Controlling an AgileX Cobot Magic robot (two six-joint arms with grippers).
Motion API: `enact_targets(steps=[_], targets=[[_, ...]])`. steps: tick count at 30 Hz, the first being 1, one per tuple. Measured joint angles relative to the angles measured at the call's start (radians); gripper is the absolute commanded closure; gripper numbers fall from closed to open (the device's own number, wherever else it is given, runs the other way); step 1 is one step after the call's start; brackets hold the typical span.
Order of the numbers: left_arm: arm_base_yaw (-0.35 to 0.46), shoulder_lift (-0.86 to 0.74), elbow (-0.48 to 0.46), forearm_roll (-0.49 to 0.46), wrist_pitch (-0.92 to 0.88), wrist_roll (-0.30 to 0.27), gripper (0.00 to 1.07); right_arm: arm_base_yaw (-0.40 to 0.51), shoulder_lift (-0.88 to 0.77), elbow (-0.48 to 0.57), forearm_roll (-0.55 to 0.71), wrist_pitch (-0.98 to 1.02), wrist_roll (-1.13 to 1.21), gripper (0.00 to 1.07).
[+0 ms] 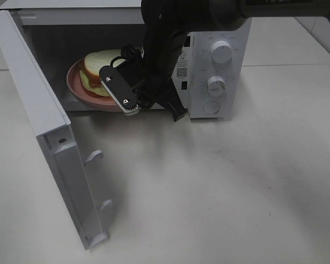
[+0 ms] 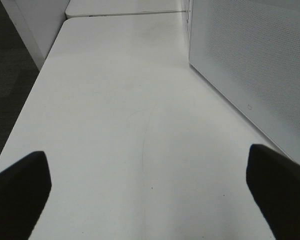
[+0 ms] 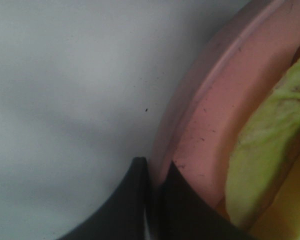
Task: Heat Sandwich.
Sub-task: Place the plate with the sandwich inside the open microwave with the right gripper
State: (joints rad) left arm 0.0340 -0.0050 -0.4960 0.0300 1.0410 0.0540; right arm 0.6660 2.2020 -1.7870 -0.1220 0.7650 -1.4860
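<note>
The sandwich [image 1: 99, 69], white bread with green lettuce, lies on a round pink plate [image 1: 77, 82] inside the open microwave [image 1: 220, 33]. My right gripper [image 1: 129, 104] reaches into the cavity and is shut on the plate's front right rim. In the right wrist view the two dark fingertips [image 3: 140, 175] pinch the pink plate [image 3: 210, 120] rim, with lettuce of the sandwich [image 3: 270, 135] just beyond. My left gripper [image 2: 150, 195] stands open over bare table, nothing between its fingers [image 2: 17, 195]; it does not show in the high view.
The microwave door [image 1: 38, 110] swings out wide to the left front. Two knobs [image 1: 220, 52] and a round button [image 1: 210, 107] sit on the right panel. The microwave's perforated side wall [image 2: 255, 65] stands close beside my left gripper. White table [image 1: 220, 187] extends in front.
</note>
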Motion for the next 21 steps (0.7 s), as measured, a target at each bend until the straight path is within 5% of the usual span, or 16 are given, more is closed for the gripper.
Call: enact_targets(steps=[21], targets=[[0.000, 0.000, 0.000, 0.000, 0.000, 0.000, 0.07, 0.000, 0.151, -0.235, -0.035, 0.027, 0.076, 1.03]])
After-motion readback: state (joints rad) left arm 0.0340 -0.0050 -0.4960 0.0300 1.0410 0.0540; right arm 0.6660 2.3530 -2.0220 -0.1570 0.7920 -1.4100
